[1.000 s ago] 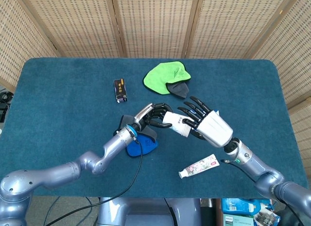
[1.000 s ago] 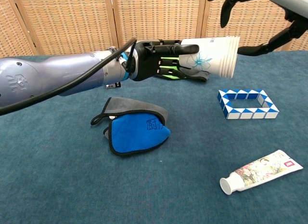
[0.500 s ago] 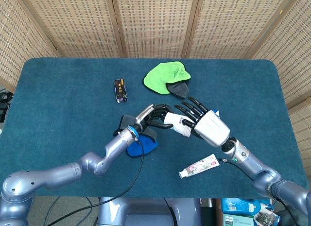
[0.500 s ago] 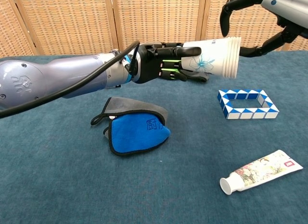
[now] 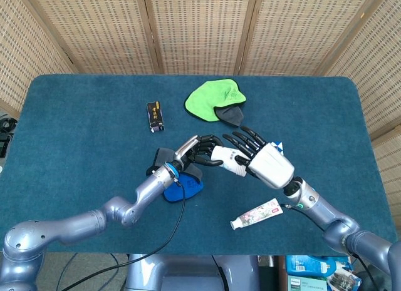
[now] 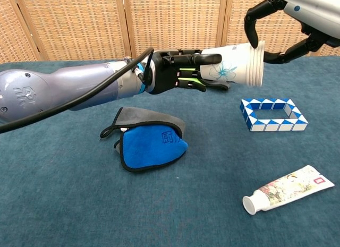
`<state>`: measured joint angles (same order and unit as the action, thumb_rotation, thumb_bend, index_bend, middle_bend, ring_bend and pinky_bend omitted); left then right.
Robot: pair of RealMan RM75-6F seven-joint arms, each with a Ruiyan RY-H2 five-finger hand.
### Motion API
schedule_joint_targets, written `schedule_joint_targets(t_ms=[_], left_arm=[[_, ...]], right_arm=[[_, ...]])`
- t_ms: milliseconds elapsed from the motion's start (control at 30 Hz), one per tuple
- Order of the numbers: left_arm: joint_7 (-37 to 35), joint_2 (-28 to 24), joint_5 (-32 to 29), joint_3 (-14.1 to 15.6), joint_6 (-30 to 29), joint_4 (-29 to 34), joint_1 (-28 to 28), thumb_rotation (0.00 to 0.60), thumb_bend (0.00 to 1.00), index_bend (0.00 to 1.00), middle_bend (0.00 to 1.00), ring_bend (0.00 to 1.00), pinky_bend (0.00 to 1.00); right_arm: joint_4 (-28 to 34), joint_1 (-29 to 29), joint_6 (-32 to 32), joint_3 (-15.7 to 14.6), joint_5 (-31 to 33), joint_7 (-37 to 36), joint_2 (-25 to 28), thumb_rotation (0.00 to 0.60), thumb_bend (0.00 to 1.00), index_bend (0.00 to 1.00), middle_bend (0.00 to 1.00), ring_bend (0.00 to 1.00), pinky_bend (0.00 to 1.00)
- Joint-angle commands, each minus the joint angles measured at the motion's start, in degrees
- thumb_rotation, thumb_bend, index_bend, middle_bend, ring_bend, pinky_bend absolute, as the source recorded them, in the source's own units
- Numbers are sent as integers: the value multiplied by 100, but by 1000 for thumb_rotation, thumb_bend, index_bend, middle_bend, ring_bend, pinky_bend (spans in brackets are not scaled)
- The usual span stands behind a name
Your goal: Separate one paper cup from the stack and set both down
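Mid-frame above the worktop (image 6: 64, 204), left hand (image 6: 172, 71) grips the paper cup stack (image 6: 234, 65) lying sideways in the air, rims toward frame right; right hand (image 6: 281, 18) arches over the rims, fingers spread, grasp on them unclear.

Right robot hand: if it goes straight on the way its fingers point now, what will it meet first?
Most likely the paper cup stack, at its open rim. The right robot hand has its fingers spread around that end, while the left robot hand grips the base.
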<state>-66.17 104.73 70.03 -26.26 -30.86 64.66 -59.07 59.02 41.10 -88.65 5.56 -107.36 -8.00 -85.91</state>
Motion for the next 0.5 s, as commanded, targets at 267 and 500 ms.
schedule_joint_targets(t_ms=[267,500], left_arm=[[-24,32,32,-9,18,-35,8,600,141,515,497,449,510],[-41,52,44,-22,24,-54,15,600,141,515,497,448,510]], right_arm=[[-88,24,-66,-52,28,-3,-59,600,519,669,151,190,192],[-162,40,-110,-92,36,13,-92,600,518,679,143,190,192]])
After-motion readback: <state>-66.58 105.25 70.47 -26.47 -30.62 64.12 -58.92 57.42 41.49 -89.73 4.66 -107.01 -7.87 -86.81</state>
